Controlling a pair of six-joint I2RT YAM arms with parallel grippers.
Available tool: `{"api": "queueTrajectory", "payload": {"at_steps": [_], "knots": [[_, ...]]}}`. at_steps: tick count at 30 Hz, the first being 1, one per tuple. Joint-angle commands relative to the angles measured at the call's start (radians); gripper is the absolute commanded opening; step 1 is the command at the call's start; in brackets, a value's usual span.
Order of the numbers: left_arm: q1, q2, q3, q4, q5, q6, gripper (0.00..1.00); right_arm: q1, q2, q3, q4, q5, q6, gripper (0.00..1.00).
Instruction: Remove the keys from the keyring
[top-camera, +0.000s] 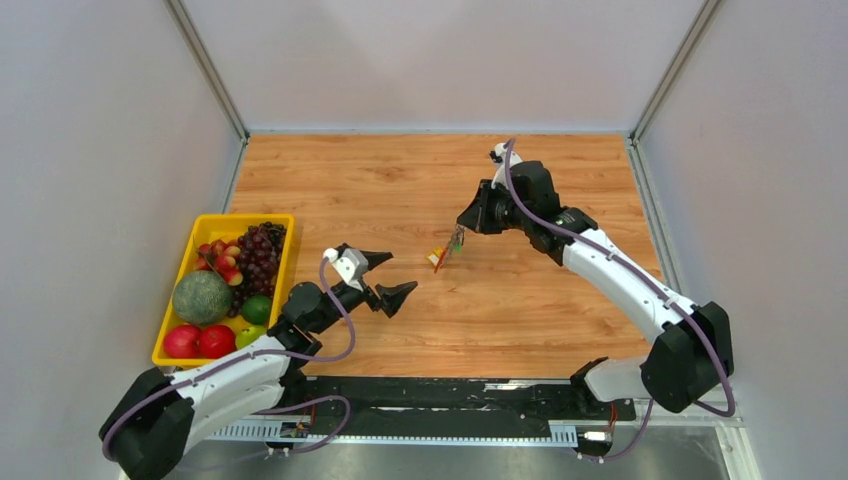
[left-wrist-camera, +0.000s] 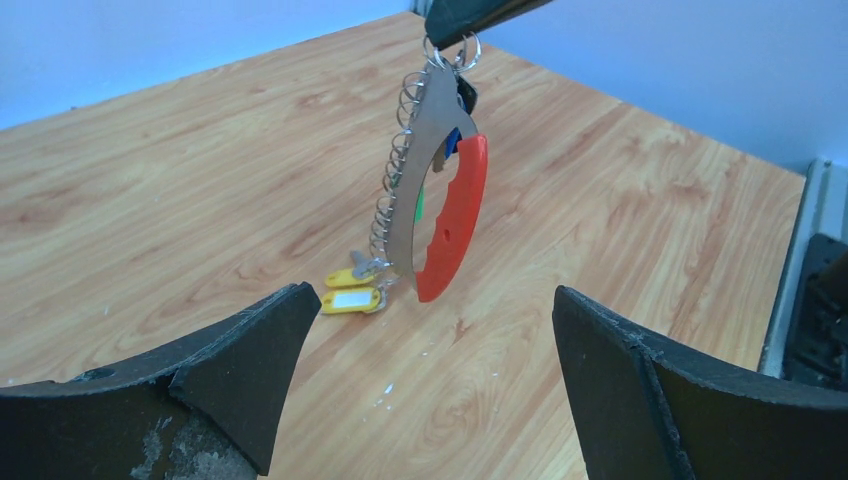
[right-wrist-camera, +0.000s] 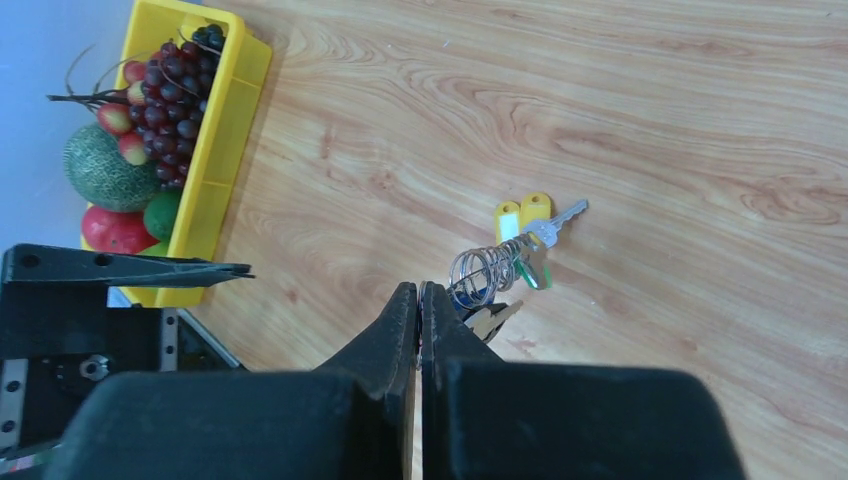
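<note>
My right gripper (top-camera: 464, 224) is shut on the top ring of the keyring (top-camera: 454, 244) and holds it hanging above the table. In the left wrist view the keyring (left-wrist-camera: 455, 215) shows a curved red clip, a silver plate and a coil of rings. Two yellow-headed keys (left-wrist-camera: 349, 299) lie on the wood at its lower end, seemingly still linked to it. Green and blue keys (right-wrist-camera: 528, 272) hang among the rings. My left gripper (top-camera: 401, 273) is open and empty, near and left of the keyring, its fingers (left-wrist-camera: 262, 352) wide apart. In the right wrist view the right gripper (right-wrist-camera: 418, 291) is closed tight.
A yellow basket (top-camera: 283, 222) of fruit (grapes, melon, apples) stands at the table's left edge; it also shows in the right wrist view (right-wrist-camera: 226, 112). Grey walls enclose the wooden table (top-camera: 420, 180) on three sides.
</note>
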Motion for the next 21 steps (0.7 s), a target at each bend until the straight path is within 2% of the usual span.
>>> {"api": "queueTrajectory", "payload": {"at_steps": [1, 6, 14, 17, 21], "knots": [[-0.059, 0.099, 0.089, 0.086, -0.063, 0.193, 1.0, 0.004, -0.066, 0.059, -0.006, -0.032, 0.088, 0.0], [-0.083, 0.196, 0.118, 0.163, -0.034, 0.206, 1.0, 0.004, -0.083, 0.064, -0.017, -0.039, 0.105, 0.0], [-0.249, 0.258, 0.125, 0.193, -0.262, 0.227, 1.0, 0.005, -0.087, 0.062, -0.021, -0.034, 0.115, 0.0], [-0.271, 0.292, 0.149, 0.199, -0.29, 0.267, 1.0, 0.004, -0.086, 0.063, -0.021, -0.042, 0.116, 0.0], [-0.274, 0.35, 0.211, 0.199, -0.284, 0.311, 0.93, 0.004, -0.089, 0.058, -0.023, -0.048, 0.117, 0.0]]}}
